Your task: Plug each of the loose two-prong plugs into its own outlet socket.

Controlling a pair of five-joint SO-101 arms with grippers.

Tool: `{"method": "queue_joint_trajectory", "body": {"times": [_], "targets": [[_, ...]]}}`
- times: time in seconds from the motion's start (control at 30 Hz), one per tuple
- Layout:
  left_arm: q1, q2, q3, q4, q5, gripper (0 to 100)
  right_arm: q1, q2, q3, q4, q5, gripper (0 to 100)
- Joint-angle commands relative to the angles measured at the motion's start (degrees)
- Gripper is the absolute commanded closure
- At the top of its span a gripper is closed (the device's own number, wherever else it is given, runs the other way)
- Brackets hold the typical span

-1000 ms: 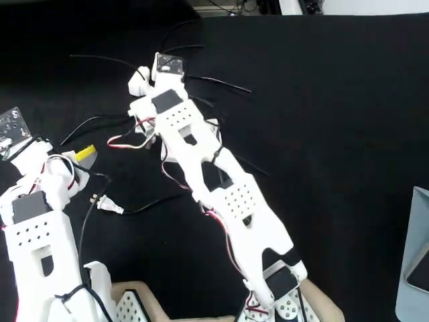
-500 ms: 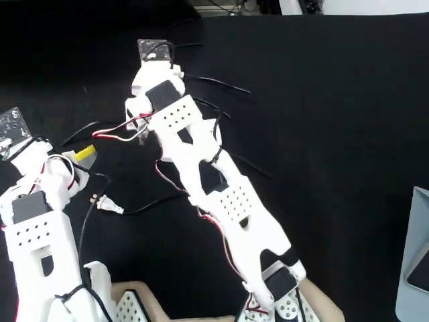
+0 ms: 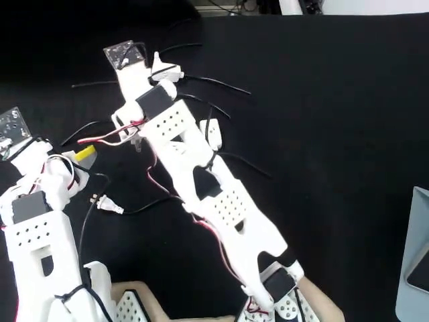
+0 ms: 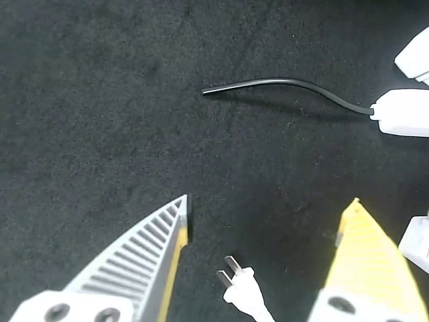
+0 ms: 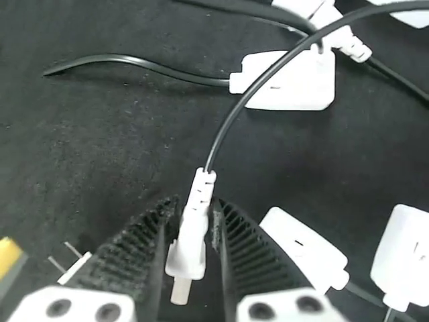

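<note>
My right gripper [image 5: 194, 205] is shut on a white two-prong plug [image 5: 190, 236], whose black cord runs away toward a white outlet socket [image 5: 288, 82]. Two more sockets [image 5: 303, 255] [image 5: 403, 256] lie close beside the fingers. In the high view the right arm stretches to the left, with one socket [image 3: 212, 133] beside it. My left gripper [image 4: 268, 201] [image 3: 84, 154] hovers open above the black cloth. A loose white plug [image 4: 242, 290] [image 3: 107, 204] lies prongs up between its fingers, and another socket [image 4: 402, 113] with a cord lies further off.
Several thin black cords [image 3: 216, 82] trail over the black cloth around the right arm's wrist. A grey object [image 3: 415, 261] stands at the table's right edge. The right half of the cloth is open room.
The right arm's wrist has swung toward the left of the table. The left arm and the loose plug beside it have stayed put.
</note>
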Motion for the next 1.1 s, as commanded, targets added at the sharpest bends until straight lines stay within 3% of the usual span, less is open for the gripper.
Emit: {"method": "queue_joint_trajectory", "body": {"times": [0.0, 0.13, 0.5, 0.67, 0.93, 1.07], "targets": [[-0.31, -1.14, -0.75, -1.14, 0.26, 65, -1.76, -7.43, -0.75, 2.37, 0.7, 98.8], [-0.4, -1.14, -0.48, -1.14, 0.26, 65, -1.93, -15.6, 7.78, 2.37, 0.35, 98.8], [0.04, -1.14, -0.4, -0.79, 0.26, 65, -1.58, -47.69, 48.31, -0.79, 0.44, 98.8], [0.04, -1.14, -0.4, -0.79, 0.26, 65, -1.58, -59.38, 73.19, -12.57, 1.23, 98.8], [0.04, -1.14, -0.31, -0.79, 0.26, 65, -1.85, -76.62, 115.47, -40.53, 11.87, 98.8], [0.04, -1.14, -0.31, -0.79, 0.26, 65, -1.67, -77.76, 125.05, -45.45, 15.65, 98.8]]}}
